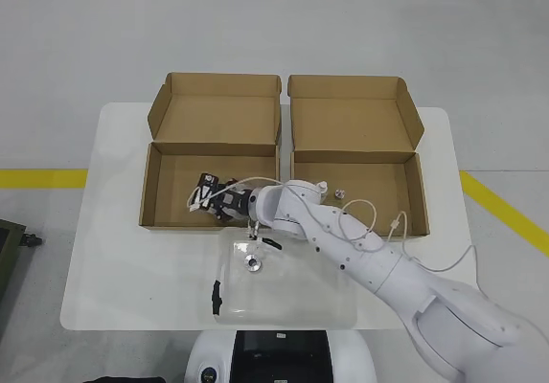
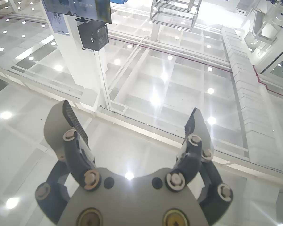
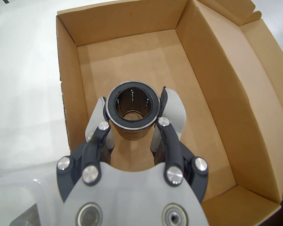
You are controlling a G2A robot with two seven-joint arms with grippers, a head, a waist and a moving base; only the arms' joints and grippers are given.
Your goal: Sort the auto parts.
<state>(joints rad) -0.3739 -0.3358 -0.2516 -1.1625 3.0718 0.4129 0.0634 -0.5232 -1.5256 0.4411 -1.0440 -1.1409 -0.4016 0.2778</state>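
Observation:
My right gripper (image 3: 134,96) is opening around a linear bearing (image 3: 133,116), a metal cylinder with a black end ring and ball rows inside its bore. It hangs over the brown floor of the left cardboard box (image 3: 143,55). In the top view the right gripper (image 1: 207,191) sits over the middle of the left box (image 1: 164,191), its arm crossing in from the lower right. The left gripper (image 2: 131,116) points up at a ceiling, open, with nothing between its toothed fingers (image 2: 72,116).
The right cardboard box (image 1: 389,196) holds two small metal parts (image 1: 321,188) near its left end. A clear tray (image 1: 293,292) at the table's front edge holds a round metal part (image 1: 251,263) and a black piece (image 1: 217,297). Both box lids stand open at the back.

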